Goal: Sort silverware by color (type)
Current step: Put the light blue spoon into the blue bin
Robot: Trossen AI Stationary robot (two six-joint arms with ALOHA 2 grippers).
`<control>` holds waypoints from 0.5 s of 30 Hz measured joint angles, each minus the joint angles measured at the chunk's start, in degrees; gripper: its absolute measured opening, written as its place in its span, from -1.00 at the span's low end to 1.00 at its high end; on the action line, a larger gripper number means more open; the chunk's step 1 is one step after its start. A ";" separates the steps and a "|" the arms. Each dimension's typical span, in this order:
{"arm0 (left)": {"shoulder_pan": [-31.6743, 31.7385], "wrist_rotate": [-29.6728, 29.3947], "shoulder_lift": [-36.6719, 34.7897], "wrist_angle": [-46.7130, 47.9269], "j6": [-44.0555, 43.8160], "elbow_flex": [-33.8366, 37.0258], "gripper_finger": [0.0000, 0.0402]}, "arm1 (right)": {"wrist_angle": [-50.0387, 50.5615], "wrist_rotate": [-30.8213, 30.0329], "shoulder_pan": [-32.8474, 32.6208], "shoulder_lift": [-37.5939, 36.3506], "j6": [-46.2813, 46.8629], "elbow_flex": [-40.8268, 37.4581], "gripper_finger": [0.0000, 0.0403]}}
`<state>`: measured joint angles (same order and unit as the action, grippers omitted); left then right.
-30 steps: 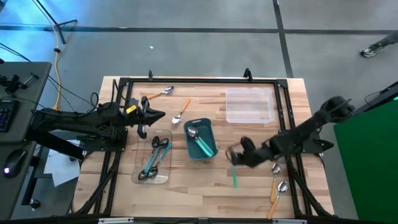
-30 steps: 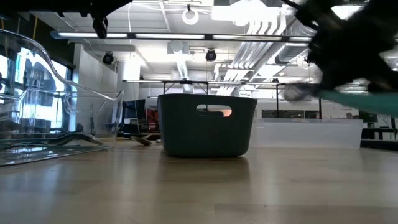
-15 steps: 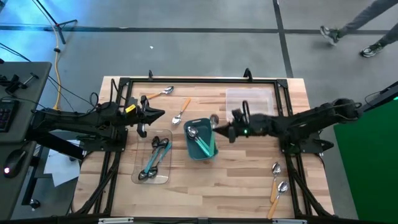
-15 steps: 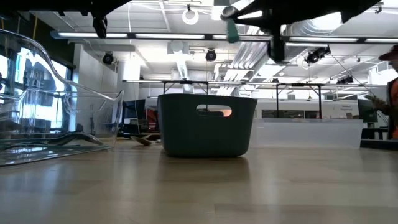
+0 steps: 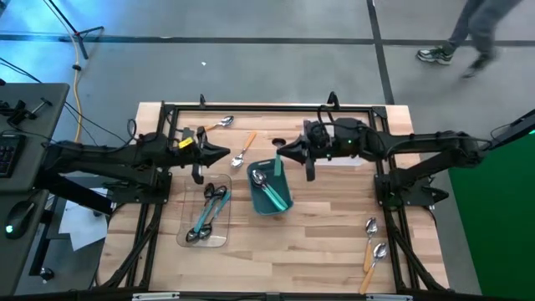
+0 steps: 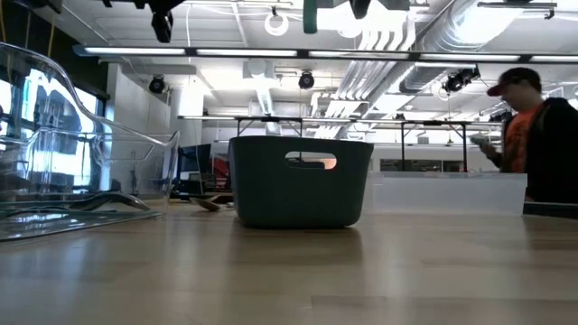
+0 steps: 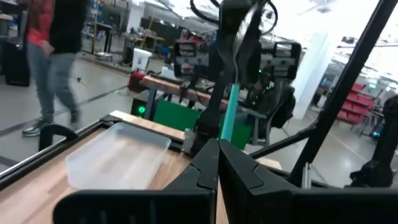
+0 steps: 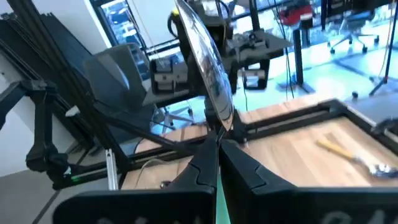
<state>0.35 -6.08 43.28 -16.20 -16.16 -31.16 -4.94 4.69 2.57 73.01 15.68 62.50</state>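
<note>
No text, label or number can be read anywhere.

In the low view my right gripper and the teal-handled spoon it clamps are cut off by the top edge, the teal bin hides its spoons, and a person behind the table is cropped at the right edge.

Bright ceiling lights flood the room evenly, casting soft shadows on the worktop, while the right wrist view is smeared by motion blur (a walking person is blurred too).
</note>
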 joint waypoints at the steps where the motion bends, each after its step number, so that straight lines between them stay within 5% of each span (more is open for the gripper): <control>1: 0.01 0.57 0.76 -0.24 0.21 -0.26 -1.00 | -0.03 0.02 0.14 0.03 -0.40 0.43 -1.00; 15: -0.01 3.31 2.52 -0.98 -0.20 -0.48 -1.00 | 2.29 -0.21 -0.83 0.67 3.56 0.40 -1.00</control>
<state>0.34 -2.76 45.80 -17.18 -16.36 -31.64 -2.65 4.49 1.74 73.67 19.24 62.89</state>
